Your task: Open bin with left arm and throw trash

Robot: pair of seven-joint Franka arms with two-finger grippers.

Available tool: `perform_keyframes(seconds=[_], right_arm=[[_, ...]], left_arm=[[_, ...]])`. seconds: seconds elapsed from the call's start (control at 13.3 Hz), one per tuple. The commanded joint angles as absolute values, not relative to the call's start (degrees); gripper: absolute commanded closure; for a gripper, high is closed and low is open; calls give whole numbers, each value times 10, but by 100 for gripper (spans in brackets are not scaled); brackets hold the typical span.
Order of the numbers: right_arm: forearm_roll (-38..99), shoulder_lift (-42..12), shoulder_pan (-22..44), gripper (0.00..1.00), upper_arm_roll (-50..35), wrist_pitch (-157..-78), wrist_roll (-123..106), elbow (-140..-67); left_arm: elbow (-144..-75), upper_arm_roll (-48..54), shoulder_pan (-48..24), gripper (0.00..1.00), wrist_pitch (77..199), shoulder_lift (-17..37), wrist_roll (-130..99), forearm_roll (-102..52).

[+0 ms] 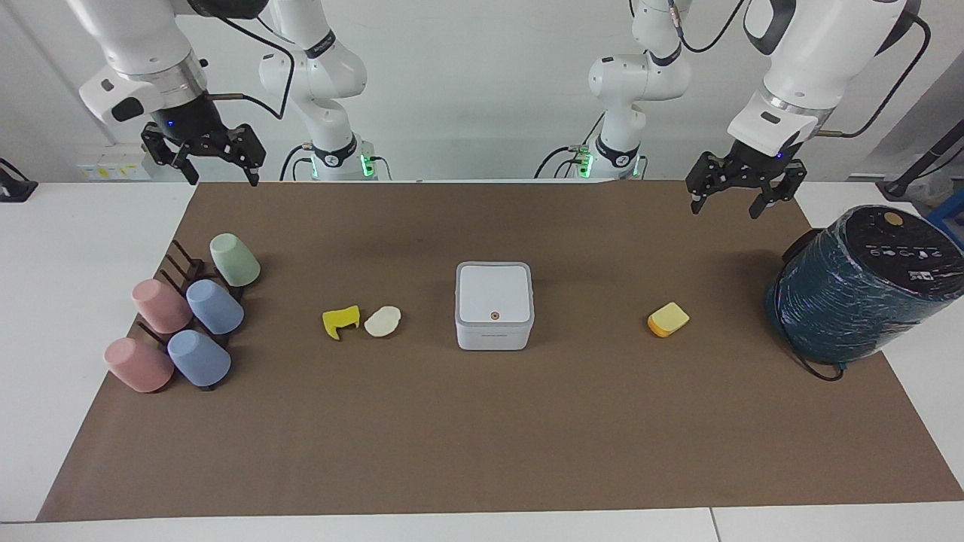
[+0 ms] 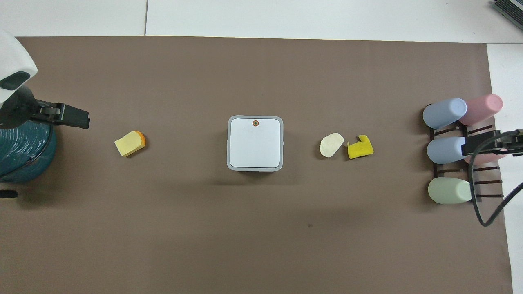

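Bin shut at mid-tabletop, both arms raised and waiting

The bin (image 1: 494, 305) sits closed at the middle of the brown mat (image 1: 482, 452), its orange dot on the lid's edge farther from the robots. The left gripper (image 1: 736, 197) hangs empty with fingers spread wide above the mat's left-hand end, beside the dark-teal cylinder (image 1: 858, 290); the bin lies toward the table's centre from it, with open mat between. The yellow-and-orange block (image 1: 668, 319) lies on the left arm's side; the yellow scrap (image 1: 340, 321) and cream oval (image 1: 382, 321) lie toward the right gripper (image 1: 218, 162), also wide and empty, above the cups (image 1: 215, 305).
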State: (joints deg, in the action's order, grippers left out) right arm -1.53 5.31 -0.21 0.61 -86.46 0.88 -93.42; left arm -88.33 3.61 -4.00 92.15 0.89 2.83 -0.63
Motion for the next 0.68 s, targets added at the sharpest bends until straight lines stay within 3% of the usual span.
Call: perform_keyframes(seconds=[0.0, 0.3, 0.38, 0.45, 0.53, 0.6], right_arm=[[-25, 68, -4, 0, 4, -867, -4, -950], [-25, 68, -4, 0, 4, -867, -4, -950], [-25, 68, -4, 0, 4, -867, -4, -950], [-25, 69, -3, 0, 4, -869, -3, -954], [-25, 72, -4, 0, 4, -874, -3, -964], [-25, 73, -4, 0, 4, -879, -2, -976]], left_arm=[[-875, 35, -38, 0, 918, 11, 40, 3], [-883, 40, -47, 0, 920, 9, 36, 1], [-890, 41, -59, 15, 918, 7, 32, 1], [-898, 41, -74, 53, 918, 4, 16, -1], [-901, 42, -82, 97, 920, 4, -29, -3], [-904, 42, -92, 100, 931, 5, -77, -15]])
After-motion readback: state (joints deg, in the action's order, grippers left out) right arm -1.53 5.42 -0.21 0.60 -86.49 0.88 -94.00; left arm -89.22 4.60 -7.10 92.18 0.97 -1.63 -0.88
